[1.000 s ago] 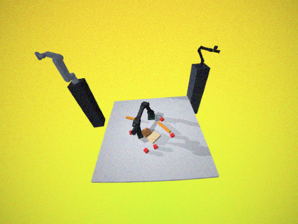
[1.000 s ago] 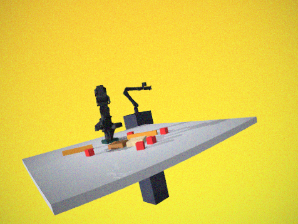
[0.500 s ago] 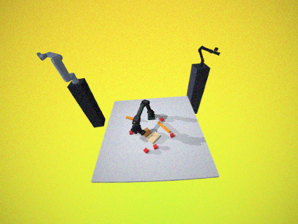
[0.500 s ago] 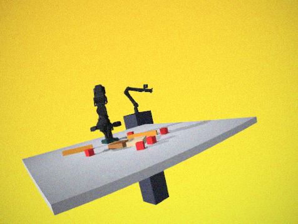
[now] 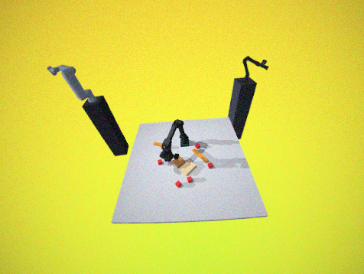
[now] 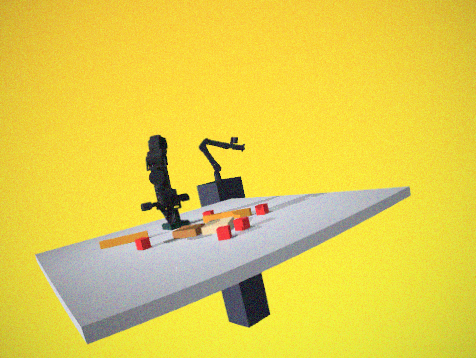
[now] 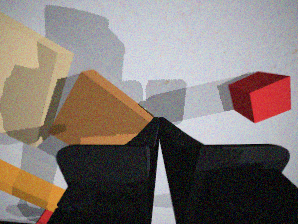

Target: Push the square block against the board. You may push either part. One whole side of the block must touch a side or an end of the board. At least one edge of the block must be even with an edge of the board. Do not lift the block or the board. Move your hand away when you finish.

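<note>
The brown square block [image 5: 178,162] [image 6: 186,231] [image 7: 97,107] lies flat, partly behind the hand in the top view. The beige board [image 5: 187,167] [image 6: 217,226] [image 7: 22,45] lies flat beside it. In the wrist view a narrow shadowed strip shows between their facing sides, and their near corners are not even. My gripper [image 5: 167,159] [image 6: 173,225] [image 7: 158,121] is shut and empty, pointing down. In the wrist view its tips overlap the block's right corner; whether they touch it I cannot tell.
A red cube [image 5: 160,161] [image 6: 143,243] [image 7: 270,97] stands on the block's far side from the board. Two red cubes [image 5: 190,179] [image 5: 178,184] stand beyond the board. An orange bar [image 5: 200,155] [image 6: 227,216] and two more red cubes [image 5: 210,165] [image 5: 197,146] lie to the right. Another orange bar [image 5: 157,144] [image 6: 124,240] lies behind the arm.
</note>
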Controlling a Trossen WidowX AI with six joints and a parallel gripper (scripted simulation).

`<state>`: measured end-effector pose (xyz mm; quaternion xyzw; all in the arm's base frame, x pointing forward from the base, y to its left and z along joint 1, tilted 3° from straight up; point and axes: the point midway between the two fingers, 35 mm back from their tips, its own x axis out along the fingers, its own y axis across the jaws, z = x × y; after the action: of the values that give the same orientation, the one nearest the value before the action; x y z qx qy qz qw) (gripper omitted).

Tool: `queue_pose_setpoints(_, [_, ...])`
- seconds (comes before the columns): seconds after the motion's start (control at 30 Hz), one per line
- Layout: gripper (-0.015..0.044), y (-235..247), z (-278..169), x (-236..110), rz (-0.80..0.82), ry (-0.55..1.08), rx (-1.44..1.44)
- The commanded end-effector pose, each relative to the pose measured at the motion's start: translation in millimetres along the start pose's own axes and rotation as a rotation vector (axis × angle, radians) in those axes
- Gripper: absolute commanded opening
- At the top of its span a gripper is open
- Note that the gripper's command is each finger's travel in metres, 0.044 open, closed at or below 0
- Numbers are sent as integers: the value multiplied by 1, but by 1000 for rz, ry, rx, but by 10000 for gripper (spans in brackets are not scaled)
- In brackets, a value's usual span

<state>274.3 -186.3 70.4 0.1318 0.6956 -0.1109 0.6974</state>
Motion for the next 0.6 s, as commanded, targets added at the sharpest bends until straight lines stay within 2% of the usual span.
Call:
queue_pose_setpoints(0.0, [0,-2,-10,2,0,6,-150])
queue_pose_setpoints(0.57, [0,-8,-47,5,1,9,-743])
